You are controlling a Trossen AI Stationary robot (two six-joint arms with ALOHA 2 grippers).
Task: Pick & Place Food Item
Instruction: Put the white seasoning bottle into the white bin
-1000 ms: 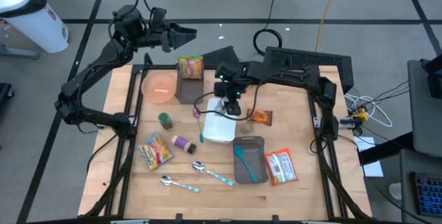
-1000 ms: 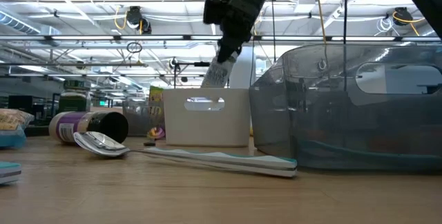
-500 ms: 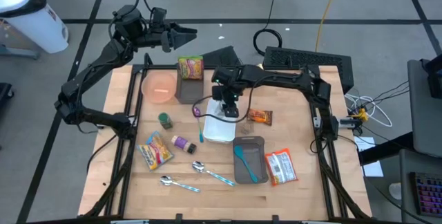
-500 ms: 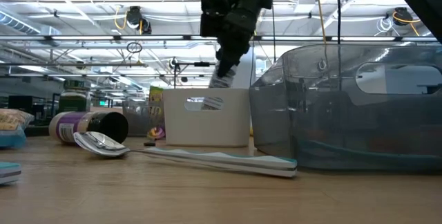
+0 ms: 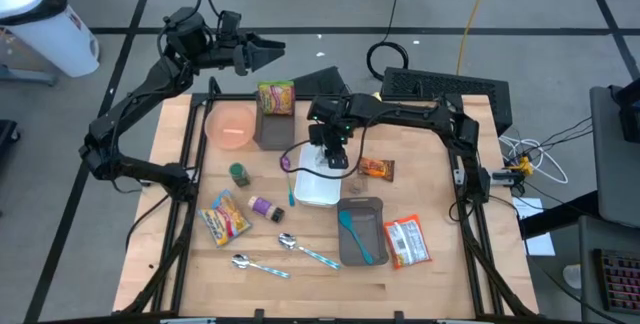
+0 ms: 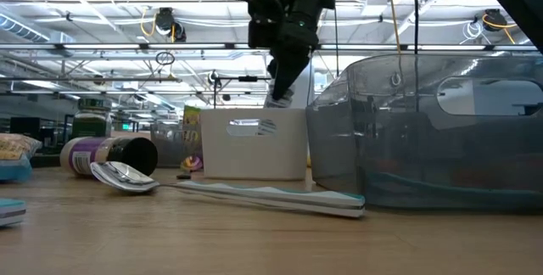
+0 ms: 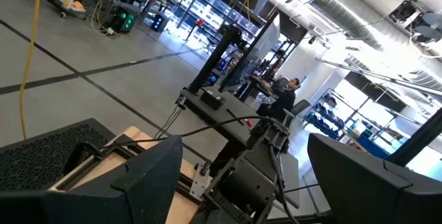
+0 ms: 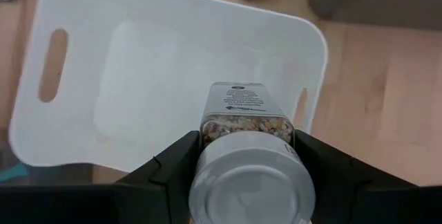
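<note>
**Spice jar held over the white bin**

The right gripper (image 5: 334,156) hangs just above the counter's centre, its jaws clenched around a clear square glass jar with a silver lid (image 8: 246,148). The jar's white label carries small black print, too fine to read. In the right wrist view the jar sits directly over the white plastic bin with slotted handles (image 8: 131,79), toward its handle end. In the low view it tilts with its lower part below the bin's rim, not resting inside.

The left gripper (image 5: 262,54) waits past the counter's 11 o'clock corner, raised and pointing outward, jaws spread wide with nothing in them.

On the wooden counter (image 5: 440,184), clock directions taken from the white bin:
- a purple-bowled spoon (image 5: 285,163) just beside it at 9 o'clock
- an orange snack packet (image 5: 378,169) at 3 o'clock
- a grey plastic tub (image 5: 360,229) holding a teal spatula at 5 o'clock
- a red-and-white food pouch (image 5: 407,241) beyond the tub
- a pink bowl (image 5: 231,125) at 10 o'clock
- a yellow-green packet (image 5: 276,98) at 11 o'clock, its writing illegible
</note>
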